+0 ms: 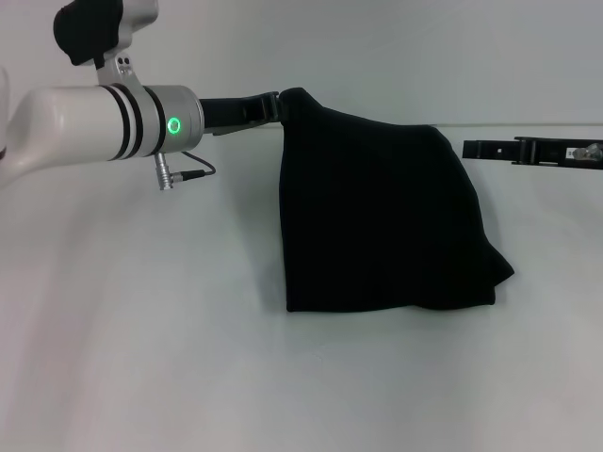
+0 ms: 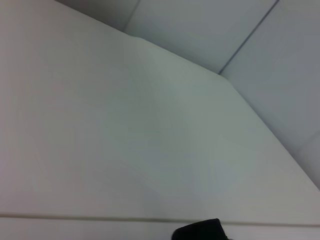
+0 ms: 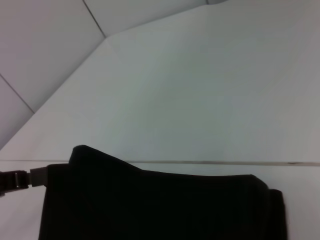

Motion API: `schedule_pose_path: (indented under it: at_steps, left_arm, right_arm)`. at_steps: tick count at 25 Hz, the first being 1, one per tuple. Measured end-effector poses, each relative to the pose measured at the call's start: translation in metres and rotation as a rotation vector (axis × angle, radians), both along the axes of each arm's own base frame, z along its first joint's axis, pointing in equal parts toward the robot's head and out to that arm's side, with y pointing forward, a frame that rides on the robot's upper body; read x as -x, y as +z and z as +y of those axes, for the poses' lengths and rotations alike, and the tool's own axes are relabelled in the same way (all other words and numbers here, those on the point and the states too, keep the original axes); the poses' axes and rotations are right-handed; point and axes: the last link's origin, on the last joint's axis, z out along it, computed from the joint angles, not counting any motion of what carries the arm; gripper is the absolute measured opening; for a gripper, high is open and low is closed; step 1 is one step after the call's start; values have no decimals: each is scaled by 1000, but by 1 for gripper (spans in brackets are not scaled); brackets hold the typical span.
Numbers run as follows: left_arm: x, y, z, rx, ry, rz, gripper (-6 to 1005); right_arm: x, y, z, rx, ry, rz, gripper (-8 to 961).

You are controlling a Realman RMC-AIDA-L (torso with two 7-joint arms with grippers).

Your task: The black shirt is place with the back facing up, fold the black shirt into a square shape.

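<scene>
**Trainee:** Why does the black shirt [image 1: 382, 212] sit the way it does?

**Lead:** You have it already folded into a thick block on the white table [image 1: 141, 348], towards the far edge. Its near and left edges are straight, but the right side slopes out to a loose point, so I judge the square unfinished.

**Trainee:** And the left gripper [image 1: 267, 106]?

**Lead:** It reaches in at the far left corner, and that corner stands up in a small peak right at the fingertips. That suggests you are pinching the cloth there to lift or drag the fold, and though the fingers merge with the black fabric, they are clamped on it. The right wrist view shows the same peak beside that gripper.

**Trainee:** The right gripper [image 1: 532, 151]?

**Lead:** It lies level off the shirt's far right corner, apart from the cloth. I cannot tell its finger state. You probably hold it there ready to take the sloping side.
</scene>
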Motion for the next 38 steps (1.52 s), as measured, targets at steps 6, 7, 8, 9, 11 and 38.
schedule_pose_path:
  at_steps: [6,7,8,9,11,38]
  left_arm:
    - [7,-1,3,-58,38,12,-1]
    - [7,-1,3,-61,34,18,12]
    - [7,-1,2,-62,28,23,26]
    - [7,-1,2,-63,21,30,39]
    - [8,-1,2,-63,12,41,66]
    - [19,12,-105,203,-465,-132,771]
  right_arm:
    - [-6,3,-2,-1,-9,-5,764]
    - [-6,3,-3,-1,-10,-6,764]
    - [-7,4,-3,0,-12,-7,763]
    - [-7,4,-3,-1,-13,-9,763]
    - [-9,6,-3,-1,-20,-10,762]
    - [-35,-8,-37,296,-195,5,752]
